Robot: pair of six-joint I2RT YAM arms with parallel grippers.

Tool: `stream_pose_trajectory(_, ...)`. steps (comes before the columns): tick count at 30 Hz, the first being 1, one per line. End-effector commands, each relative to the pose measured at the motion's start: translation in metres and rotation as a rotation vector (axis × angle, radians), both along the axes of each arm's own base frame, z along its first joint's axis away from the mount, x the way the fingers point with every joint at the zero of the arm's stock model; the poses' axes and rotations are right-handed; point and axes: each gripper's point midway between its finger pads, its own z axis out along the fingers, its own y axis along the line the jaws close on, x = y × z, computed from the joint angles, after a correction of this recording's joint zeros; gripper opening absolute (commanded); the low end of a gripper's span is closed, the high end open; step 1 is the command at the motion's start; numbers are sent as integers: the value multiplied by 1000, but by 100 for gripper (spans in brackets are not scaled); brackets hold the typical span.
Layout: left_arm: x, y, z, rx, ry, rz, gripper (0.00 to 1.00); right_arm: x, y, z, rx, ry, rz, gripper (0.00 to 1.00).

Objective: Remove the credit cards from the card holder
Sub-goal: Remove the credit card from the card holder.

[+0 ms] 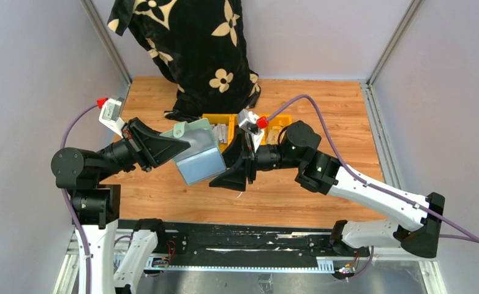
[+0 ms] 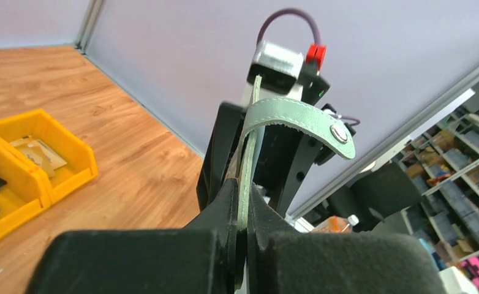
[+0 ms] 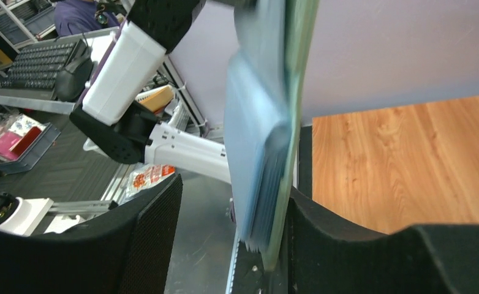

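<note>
- Your left claw (image 2: 242, 208) clenches the soft, light card holder (image 1: 197, 153) by its edge, aloft just beside the yellow bins (image 2: 71, 168).
- Your right claw (image 3: 234, 190) straddles it, released; the credit cards, hidden here, are probably stiff and slick, so pinch an exposed edge.

Over the middle of the desk (image 1: 286, 190), off its surface: card holder (image 1: 199, 156), between left hand (image 1: 186, 145) on its left and right hand (image 1: 225, 176) at its right near corner. Behind it, on the desk: two bins (image 1: 284, 118) side by side. Behind those, at the back edge: cloth (image 1: 194, 49).
</note>
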Motion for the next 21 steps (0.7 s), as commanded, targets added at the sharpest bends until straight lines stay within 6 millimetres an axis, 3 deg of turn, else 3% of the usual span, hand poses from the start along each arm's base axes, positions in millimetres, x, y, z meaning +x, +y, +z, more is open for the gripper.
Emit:
stream_pose_trajectory(1, 6, 1, 15, -52, 34, 17, 0, -17, -15, 8, 85, -9, 51, 57)
stream_pose_trajectory(9, 7, 0, 13, -60, 76, -1, 0, -11, -20, 4, 100, -26, -6, 42)
stream_pose_trajectory(21, -4, -2, 17, -53, 61, -33, 0, 28, -14, 7, 113, 29, -205, 21)
